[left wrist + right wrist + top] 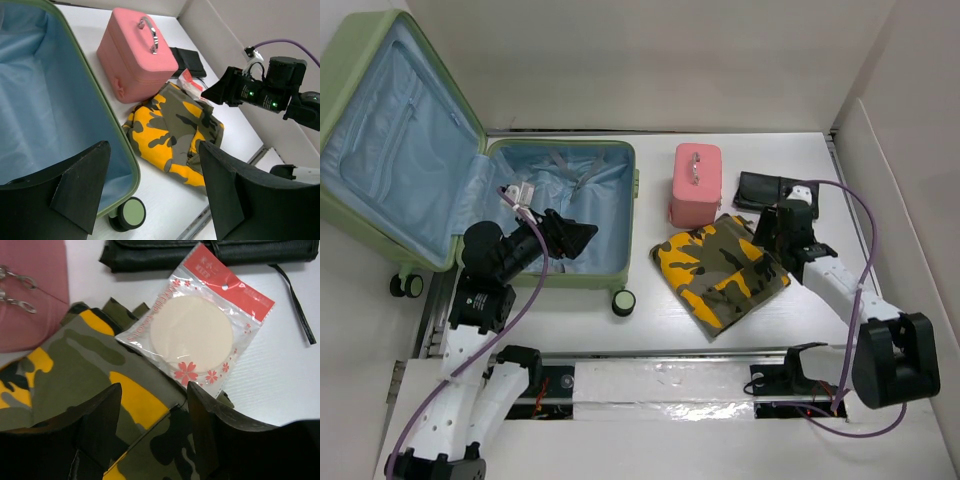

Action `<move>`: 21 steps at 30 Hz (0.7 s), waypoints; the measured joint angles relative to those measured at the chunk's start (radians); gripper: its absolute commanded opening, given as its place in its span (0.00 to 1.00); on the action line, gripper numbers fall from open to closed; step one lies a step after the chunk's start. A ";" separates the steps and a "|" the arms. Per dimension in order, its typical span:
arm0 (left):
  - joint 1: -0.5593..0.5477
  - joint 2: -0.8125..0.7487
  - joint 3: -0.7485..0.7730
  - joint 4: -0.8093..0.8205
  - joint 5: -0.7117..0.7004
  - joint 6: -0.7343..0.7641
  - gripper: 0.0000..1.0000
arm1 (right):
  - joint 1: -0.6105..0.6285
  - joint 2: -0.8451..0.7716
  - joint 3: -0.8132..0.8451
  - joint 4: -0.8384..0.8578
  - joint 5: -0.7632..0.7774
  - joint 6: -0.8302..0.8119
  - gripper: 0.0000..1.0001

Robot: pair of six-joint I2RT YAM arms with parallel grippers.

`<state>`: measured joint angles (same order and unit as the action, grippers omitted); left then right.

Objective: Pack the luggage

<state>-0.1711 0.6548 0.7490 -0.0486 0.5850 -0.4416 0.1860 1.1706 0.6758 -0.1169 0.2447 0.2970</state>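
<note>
The luggage (560, 215) lies open at the left, a light-green suitcase with pale blue lining (45, 110) and its lid leaning on the wall. My left gripper (582, 238) hangs open over its base near the right rim (107, 125), nothing between its fingers (75, 185). A folded camouflage garment (720, 272) lies right of the suitcase. My right gripper (770, 235) stands open low over the garment's far corner (75, 365), holding nothing. A clear packet with a round puff (200, 335) rests on that corner, just beyond the fingertips.
A pink boxy case (695, 183) with a handle stands behind the garment. A black pouch (765, 190) lies to its right by the packet. A suitcase wheel (129, 214) sits at the near corner. White walls close in behind and on the right.
</note>
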 measured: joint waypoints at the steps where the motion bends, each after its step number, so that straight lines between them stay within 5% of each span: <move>1: -0.004 -0.001 0.000 -0.012 -0.012 0.008 0.69 | -0.013 0.030 0.000 0.005 -0.009 0.000 0.61; 15: -0.031 -0.021 0.000 -0.092 -0.126 0.068 0.69 | -0.031 0.317 0.154 0.001 -0.040 -0.006 0.59; 18: -0.041 -0.024 0.000 -0.101 -0.138 0.073 0.69 | -0.036 0.338 0.166 -0.002 -0.042 -0.001 0.39; 21: -0.045 -0.024 0.000 -0.106 -0.146 0.077 0.68 | -0.039 0.357 0.172 0.009 -0.040 0.014 0.07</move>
<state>-0.2161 0.6304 0.7490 -0.1547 0.4393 -0.3641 0.1467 1.5272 0.8474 -0.1078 0.2047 0.3115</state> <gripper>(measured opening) 0.687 0.224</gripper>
